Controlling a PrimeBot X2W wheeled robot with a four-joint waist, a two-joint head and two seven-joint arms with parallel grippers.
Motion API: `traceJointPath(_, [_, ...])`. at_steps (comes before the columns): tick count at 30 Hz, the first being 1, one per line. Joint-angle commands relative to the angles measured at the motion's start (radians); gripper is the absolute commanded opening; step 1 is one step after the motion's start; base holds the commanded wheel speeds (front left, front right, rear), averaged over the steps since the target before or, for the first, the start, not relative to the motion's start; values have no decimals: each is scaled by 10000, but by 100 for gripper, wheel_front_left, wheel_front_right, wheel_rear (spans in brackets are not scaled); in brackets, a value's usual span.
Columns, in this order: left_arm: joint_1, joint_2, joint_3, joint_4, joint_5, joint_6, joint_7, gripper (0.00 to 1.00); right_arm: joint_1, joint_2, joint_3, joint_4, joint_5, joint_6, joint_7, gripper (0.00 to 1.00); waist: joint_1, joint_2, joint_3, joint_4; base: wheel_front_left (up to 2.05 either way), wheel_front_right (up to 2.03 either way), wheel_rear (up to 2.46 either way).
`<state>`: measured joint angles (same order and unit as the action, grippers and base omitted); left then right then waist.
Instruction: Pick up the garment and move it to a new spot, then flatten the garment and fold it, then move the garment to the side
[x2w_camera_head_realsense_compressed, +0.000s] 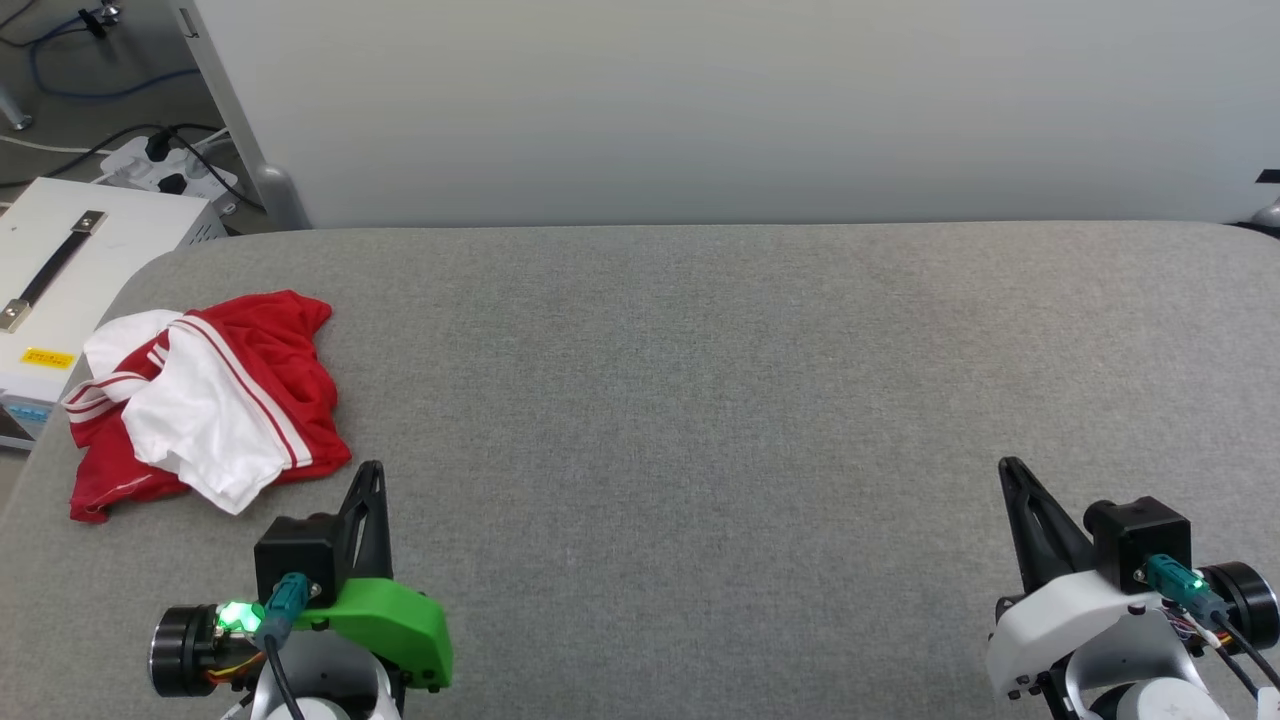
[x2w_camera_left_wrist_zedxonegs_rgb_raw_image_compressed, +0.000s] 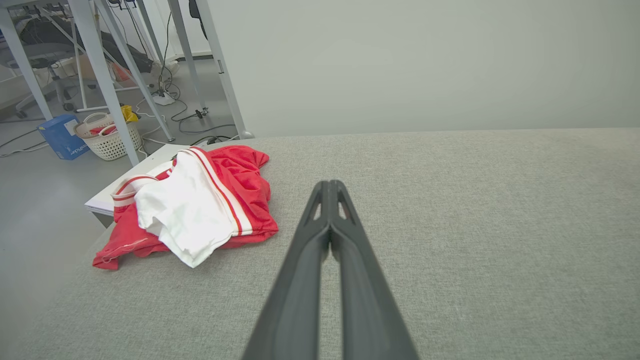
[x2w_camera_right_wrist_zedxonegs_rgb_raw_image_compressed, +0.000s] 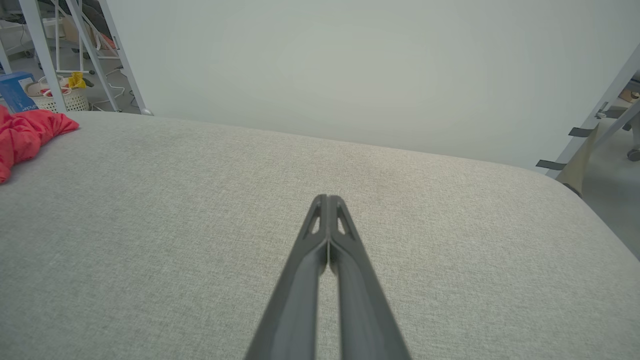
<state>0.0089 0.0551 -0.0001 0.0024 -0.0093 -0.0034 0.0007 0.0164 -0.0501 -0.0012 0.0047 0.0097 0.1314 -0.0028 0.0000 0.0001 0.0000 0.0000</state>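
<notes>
The garment (x2w_camera_head_realsense_compressed: 205, 400) lies crumpled in a heap at the left end of the grey table (x2w_camera_head_realsense_compressed: 700, 400), red cloth with a white sleeve and striped trim on top. The left wrist view shows the garment (x2w_camera_left_wrist_zedxonegs_rgb_raw_image_compressed: 195, 205) ahead and to the left of my fingers; a red corner of the garment (x2w_camera_right_wrist_zedxonegs_rgb_raw_image_compressed: 25, 137) sits at the left edge of the right wrist view. My left gripper (x2w_camera_head_realsense_compressed: 372, 468) is shut and empty, just right of and nearer than the heap. My right gripper (x2w_camera_head_realsense_compressed: 1006, 464) is shut and empty, far off at the lower right.
A white box (x2w_camera_head_realsense_compressed: 70, 270) with a black handle stands off the table's left edge, beside floor cables and a power strip (x2w_camera_head_realsense_compressed: 170, 165). A pale wall panel (x2w_camera_head_realsense_compressed: 700, 100) rises behind the table. A laundry basket (x2w_camera_left_wrist_zedxonegs_rgb_raw_image_compressed: 107, 137) sits on the floor among metal frame legs.
</notes>
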Motion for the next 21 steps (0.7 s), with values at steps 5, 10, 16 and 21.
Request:
traceJointPath(5, [-89,-49,1,-24,93,34,-7,0,-164,-1,12,-47,-97,-7,28,0,0,-1,0,0,0,0,0])
traceJointPath(10, [2,2,-4,2,-6,-1,-1,100,5,0,-5,2,6,0,-1,100,0,-1,0,0,0,0,0])
traceJointPath(16, [-5,0,-14,-14,-43,62,-87,100,4,0,-63,-4,81,0,-87,100,0,-1,9,-1,0,0,0])
traceJointPath(21, [-14,-2,-34,-37,-85,128,-192,100,4,0,-127,-54,228,-1,-191,100,0,-1,19,0,0,0,0])
